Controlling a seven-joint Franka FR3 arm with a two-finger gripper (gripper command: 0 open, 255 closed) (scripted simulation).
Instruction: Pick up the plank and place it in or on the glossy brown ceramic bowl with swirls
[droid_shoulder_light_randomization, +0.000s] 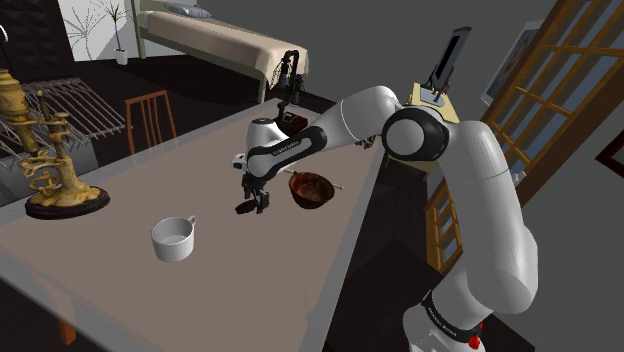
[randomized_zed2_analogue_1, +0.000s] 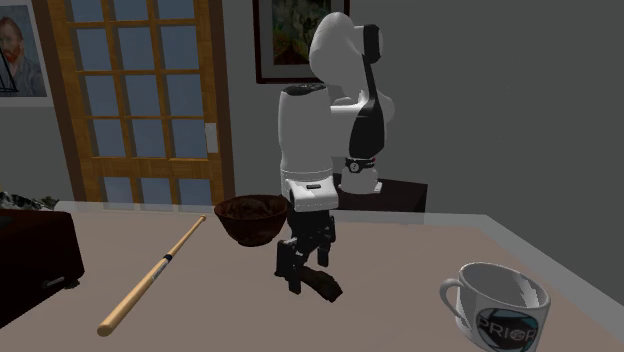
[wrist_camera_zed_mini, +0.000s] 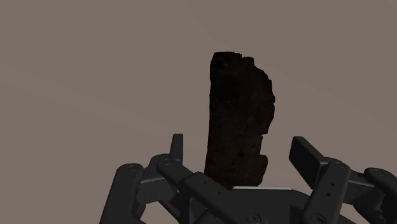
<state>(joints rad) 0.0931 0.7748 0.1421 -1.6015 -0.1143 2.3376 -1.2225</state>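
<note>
The plank (wrist_camera_zed_mini: 240, 118) is a dark, rough-edged slab lying flat on the table (droid_shoulder_light_randomization: 130, 195). My gripper (wrist_camera_zed_mini: 242, 154) hangs just above it, open. Its fingers (wrist_camera_zed_mini: 177, 149) stand apart on either side of the plank's near end without touching it. In the shoulder view the gripper (droid_shoulder_light_randomization: 255, 198) is low over the plank (droid_shoulder_light_randomization: 243, 208). The glossy brown bowl (droid_shoulder_light_randomization: 310, 188) sits close beside it, toward that view's right. From the second exterior view the bowl (randomized_zed2_analogue_1: 250, 218) stands behind the gripper (randomized_zed2_analogue_1: 303, 270) and the plank (randomized_zed2_analogue_1: 325, 285) pokes out beneath the fingers.
A white mug (droid_shoulder_light_randomization: 173, 238) stands nearer the table's front edge. A long wooden stick (randomized_zed2_analogue_1: 155, 272) lies beside the bowl. A golden statue (droid_shoulder_light_randomization: 45, 150) stands at the shoulder view's left, with a chair (droid_shoulder_light_randomization: 150, 115) behind the table. A dark box (randomized_zed2_analogue_1: 35, 255) sits at the table's end.
</note>
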